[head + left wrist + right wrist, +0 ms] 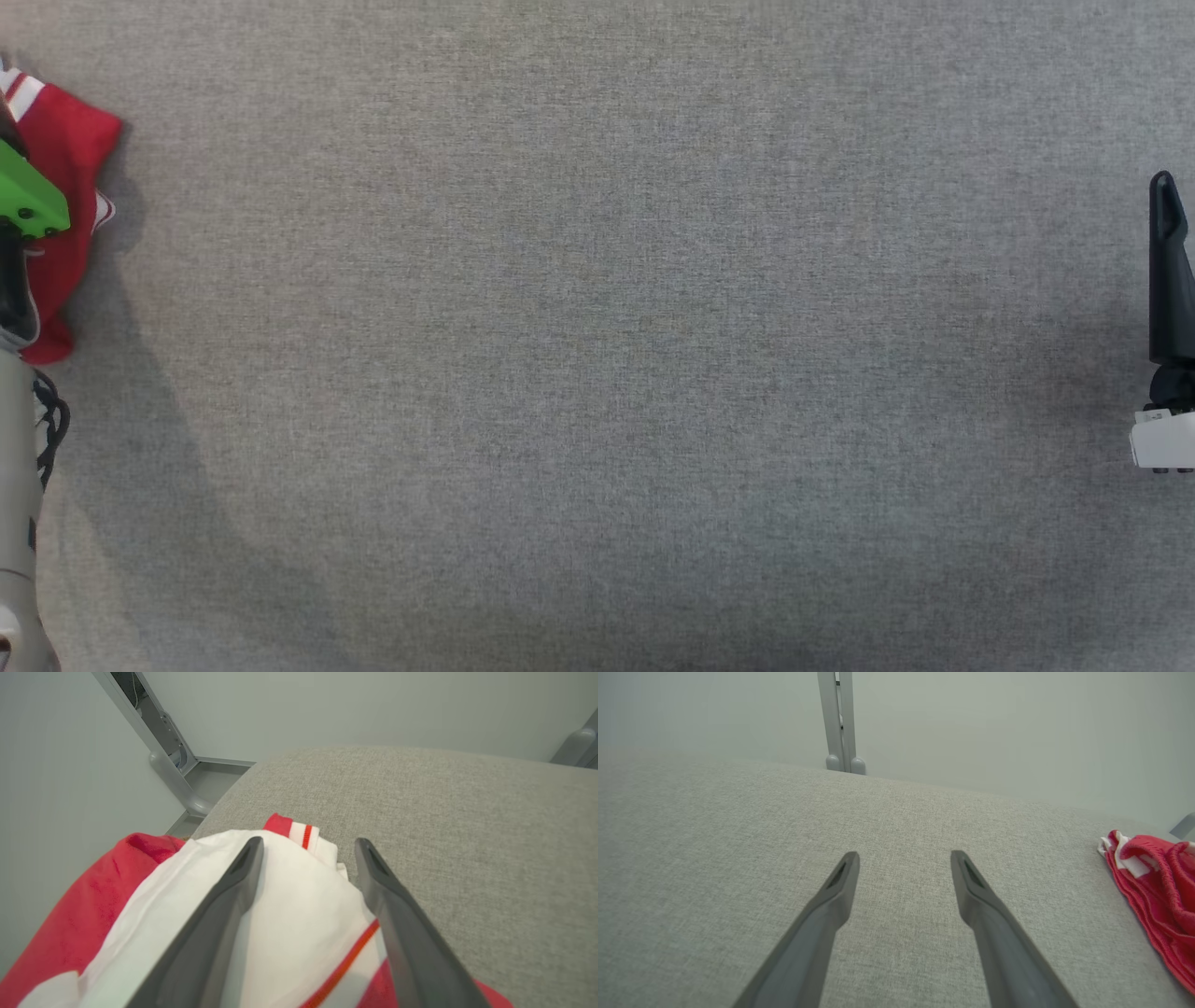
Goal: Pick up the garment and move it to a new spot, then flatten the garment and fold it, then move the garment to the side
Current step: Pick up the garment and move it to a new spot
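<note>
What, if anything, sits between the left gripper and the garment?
Nothing visible. In the left wrist view the left gripper hangs open directly over the red-and-white garment, with no object between them. Whether the fingers touch the fabric can't be judged.

The garment (73, 140) is red with broad white panels and thin red striping on its trim. It lies as a soft, layered heap at the far left edge of the grey fabric tabletop (597, 373), a white panel uppermost.
</note>
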`<state>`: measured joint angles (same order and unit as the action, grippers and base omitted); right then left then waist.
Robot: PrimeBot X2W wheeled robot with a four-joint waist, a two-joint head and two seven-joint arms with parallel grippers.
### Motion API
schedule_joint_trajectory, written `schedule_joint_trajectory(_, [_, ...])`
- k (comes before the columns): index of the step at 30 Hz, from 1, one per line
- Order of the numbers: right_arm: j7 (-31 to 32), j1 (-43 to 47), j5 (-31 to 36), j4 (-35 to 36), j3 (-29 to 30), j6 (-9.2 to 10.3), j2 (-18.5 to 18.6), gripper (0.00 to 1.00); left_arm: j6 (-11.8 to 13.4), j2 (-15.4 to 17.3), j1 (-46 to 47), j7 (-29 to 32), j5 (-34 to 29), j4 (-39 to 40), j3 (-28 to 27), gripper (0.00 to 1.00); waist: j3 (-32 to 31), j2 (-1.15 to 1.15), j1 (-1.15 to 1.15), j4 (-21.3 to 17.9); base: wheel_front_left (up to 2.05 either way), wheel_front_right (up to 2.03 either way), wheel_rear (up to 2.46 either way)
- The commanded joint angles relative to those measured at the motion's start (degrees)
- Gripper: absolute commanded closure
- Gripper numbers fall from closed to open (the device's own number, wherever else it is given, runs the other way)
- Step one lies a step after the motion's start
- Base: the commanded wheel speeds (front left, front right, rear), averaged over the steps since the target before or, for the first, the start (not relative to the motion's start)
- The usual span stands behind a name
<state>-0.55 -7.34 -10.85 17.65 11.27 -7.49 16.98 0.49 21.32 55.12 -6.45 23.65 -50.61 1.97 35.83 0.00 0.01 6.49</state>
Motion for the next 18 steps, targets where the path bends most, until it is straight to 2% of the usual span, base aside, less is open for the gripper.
schedule_joint_trajectory(1, [0.23,-0.21,-0.05,0.47,0.20,-0.01,0.10,0.00,-0.08,0.86,1.05,1.10,-0.08,-1.80,0.04,0.00,0.98,0.00,-0.01,-0.90,0.00,0.00,0.00])
schedule_joint_trajectory(5, [0.56,-0.12,0.27,1.01,0.14,-0.01,0.05,0.00,-1.03,0.12,1.22,8.00,1.81,-8.03,-0.03,0.00,0.73,0.00,-0.01,-0.57,0.00,0.00,0.00])
schedule_joint_trajectory(7, [0.63,-0.16,0.26,1.08,-0.05,-0.01,0.06,0.00,-1.22,0.28,1.53,7.22,1.62,-8.83,0.37,0.00,0.56,0.00,-0.01,-0.44,0.00,0.00,0.00])
schedule_joint_trajectory(8, [0.61,-0.17,0.24,0.97,-0.20,-0.01,0.00,0.00,-1.50,0.16,1.68,7.08,1.92,-9.26,0.34,0.10,0.31,0.00,-0.01,-0.38,0.00,0.00,0.00])
schedule_joint_trajectory(9, [0.61,-0.16,0.13,0.82,-0.42,-0.01,-0.08,0.00,-1.85,0.09,1.78,6.89,2.00,-9.79,0.42,0.58,0.01,0.00,-0.01,-0.31,0.00,0.00,0.00])
schedule_joint_trajectory(10, [0.51,-0.23,-0.03,0.52,-0.71,-0.01,-0.19,0.00,-2.08,0.15,1.79,6.29,2.08,-10.23,0.50,1.00,-0.40,0.00,-0.01,-0.33,0.00,0.00,0.00])
schedule_joint_trajectory(18, [-1.31,-1.03,-0.86,-3.05,-2.86,-0.01,-1.49,0.00,-3.29,2.22,2.50,1.97,1.41,-12.70,1.15,1.00,-4.86,0.00,-0.01,-1.45,0.00,0.00,0.00])
